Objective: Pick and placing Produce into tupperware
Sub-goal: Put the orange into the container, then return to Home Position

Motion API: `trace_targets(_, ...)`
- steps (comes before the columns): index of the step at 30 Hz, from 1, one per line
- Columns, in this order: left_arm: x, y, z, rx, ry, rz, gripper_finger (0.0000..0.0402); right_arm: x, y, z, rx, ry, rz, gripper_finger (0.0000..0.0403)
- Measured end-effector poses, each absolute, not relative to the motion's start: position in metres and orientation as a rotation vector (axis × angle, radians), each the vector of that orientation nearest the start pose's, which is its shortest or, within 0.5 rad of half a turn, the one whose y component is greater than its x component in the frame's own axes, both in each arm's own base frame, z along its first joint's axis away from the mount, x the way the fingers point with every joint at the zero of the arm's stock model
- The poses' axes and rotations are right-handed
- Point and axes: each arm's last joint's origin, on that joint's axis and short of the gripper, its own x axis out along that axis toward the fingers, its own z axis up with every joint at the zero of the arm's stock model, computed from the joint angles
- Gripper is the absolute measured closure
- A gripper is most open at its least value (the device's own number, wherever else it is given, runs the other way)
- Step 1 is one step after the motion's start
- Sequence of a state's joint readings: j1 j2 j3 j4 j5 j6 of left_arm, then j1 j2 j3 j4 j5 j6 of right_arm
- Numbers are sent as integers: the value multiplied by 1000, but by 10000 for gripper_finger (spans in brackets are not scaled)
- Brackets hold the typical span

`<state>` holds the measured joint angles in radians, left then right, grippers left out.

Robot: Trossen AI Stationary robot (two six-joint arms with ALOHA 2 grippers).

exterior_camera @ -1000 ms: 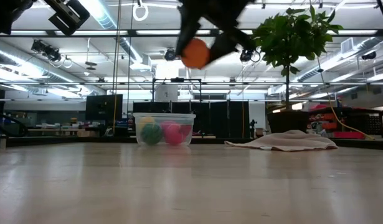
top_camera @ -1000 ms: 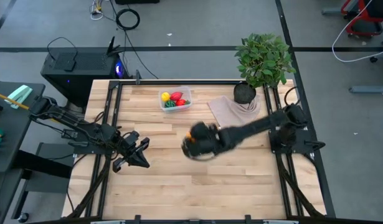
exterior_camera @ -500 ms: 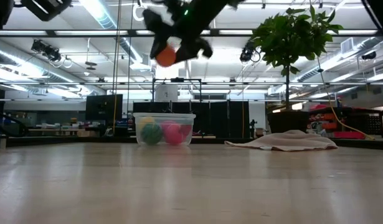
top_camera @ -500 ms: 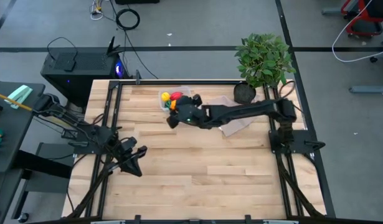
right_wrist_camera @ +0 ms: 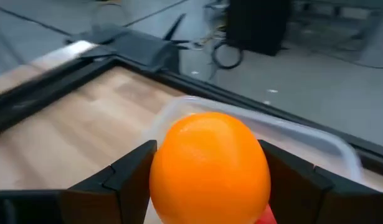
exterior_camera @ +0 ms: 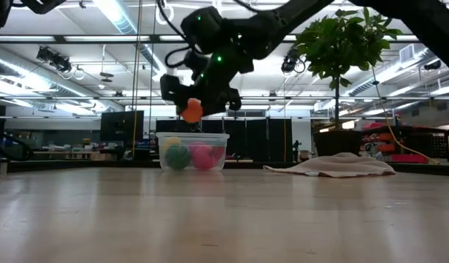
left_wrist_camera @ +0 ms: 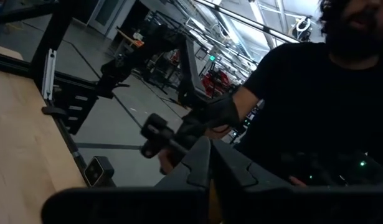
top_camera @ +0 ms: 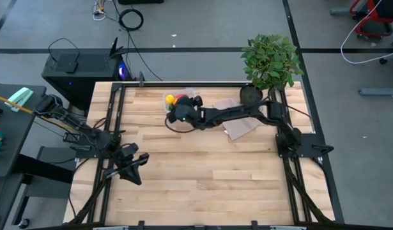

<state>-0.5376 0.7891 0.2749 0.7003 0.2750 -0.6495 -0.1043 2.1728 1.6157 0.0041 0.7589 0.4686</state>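
Right gripper (exterior_camera: pixel 193 109) upper centre in our low view, clamped on the orange ball (right_wrist_camera: pixel 210 168), just above the tupperware (exterior_camera: pixel 193 151) | tub at our high view's top centre, holding yellow, red, green produce | left gripper (top_camera: pixel 133 167) lower left, fingers closed, empty

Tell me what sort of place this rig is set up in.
Probably a robotics lab or workshop hall. The low view shows a high ceiling with strip lights and racks behind the table; the high view shows floor cables and a computer tower beside it.
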Motion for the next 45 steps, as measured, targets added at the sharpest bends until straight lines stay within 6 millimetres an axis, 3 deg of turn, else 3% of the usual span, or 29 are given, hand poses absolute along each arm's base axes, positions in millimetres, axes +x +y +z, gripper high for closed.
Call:
trace_targets(10,143,-94,240,-651,87,-843,388,474,-113,186,339,276,-1073,139)
trace_targets(17,143,-94,240,-650,87,-843,392,472,-124,186,475,285,-996,123)
trace_targets(29,143,-94,240,-648,86,-843,386,472,-119,184,471,310,-980,64)
trace_targets(38,143,-94,240,-644,84,-843,384,476,-100,185,430,329,-944,76)
trace_targets(45,143,-94,240,-644,85,-843,382,475,-90,214,331,310,-957,104)
